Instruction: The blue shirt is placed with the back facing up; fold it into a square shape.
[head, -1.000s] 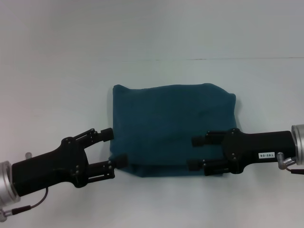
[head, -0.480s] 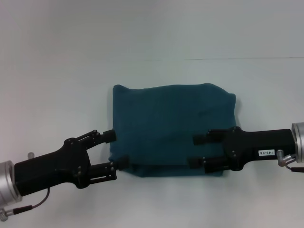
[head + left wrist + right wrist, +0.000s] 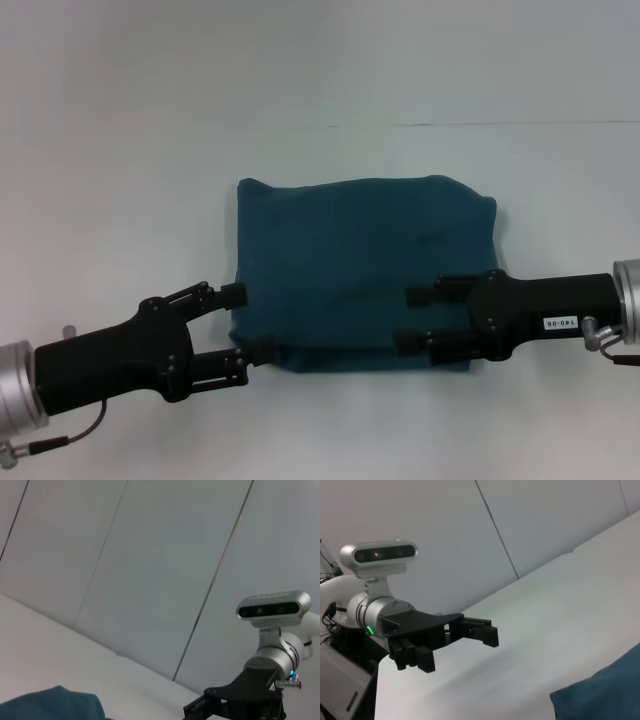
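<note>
Left claw (image 3: 238, 325) lowered slightly | blue shirt (image 3: 360, 270) between open claws

We see soft, even light from above in the head view, a little dim and cool, with no hard glare on the table (image 3: 120, 180). The shirt (image 3: 360, 250) throws only a thin, faint shadow along its near edge, and the left gripper (image 3: 240, 325) and right gripper (image 3: 412, 320) cast pale, diffuse shadows beneath them. We find the whole view mildly soft, the black arms losing detail in their dark parts. The table's far edge shows as a thin line, nearly straight. In the wrist views the wall panels are evenly lit and grey, and the shirt corner (image 3: 605, 690) looks slightly blurred.
</note>
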You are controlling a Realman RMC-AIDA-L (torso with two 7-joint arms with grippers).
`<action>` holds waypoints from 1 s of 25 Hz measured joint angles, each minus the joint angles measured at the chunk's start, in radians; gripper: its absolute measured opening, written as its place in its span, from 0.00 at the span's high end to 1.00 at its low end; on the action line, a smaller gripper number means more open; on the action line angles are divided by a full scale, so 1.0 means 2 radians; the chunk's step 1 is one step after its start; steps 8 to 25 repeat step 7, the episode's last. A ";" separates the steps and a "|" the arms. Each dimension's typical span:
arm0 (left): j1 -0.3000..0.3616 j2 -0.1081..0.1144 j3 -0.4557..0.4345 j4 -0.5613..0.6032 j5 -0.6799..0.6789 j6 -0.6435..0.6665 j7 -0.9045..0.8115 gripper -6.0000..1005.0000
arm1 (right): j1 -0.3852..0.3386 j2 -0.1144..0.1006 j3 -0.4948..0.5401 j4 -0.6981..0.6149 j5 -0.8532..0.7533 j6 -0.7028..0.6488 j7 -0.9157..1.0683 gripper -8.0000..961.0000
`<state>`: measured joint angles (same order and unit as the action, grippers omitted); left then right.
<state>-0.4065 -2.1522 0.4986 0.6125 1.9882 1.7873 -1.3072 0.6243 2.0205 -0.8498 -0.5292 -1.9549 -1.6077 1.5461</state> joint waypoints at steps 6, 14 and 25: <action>-0.002 0.001 0.001 0.001 0.004 0.000 -0.004 0.09 | -0.002 0.001 0.000 0.000 0.000 -0.001 0.000 0.08; -0.002 0.001 0.001 0.001 0.004 0.000 -0.004 0.09 | -0.002 0.001 0.000 0.000 0.000 -0.001 0.000 0.08; -0.002 0.001 0.001 0.001 0.004 0.000 -0.004 0.09 | -0.002 0.001 0.000 0.000 0.000 -0.001 0.000 0.08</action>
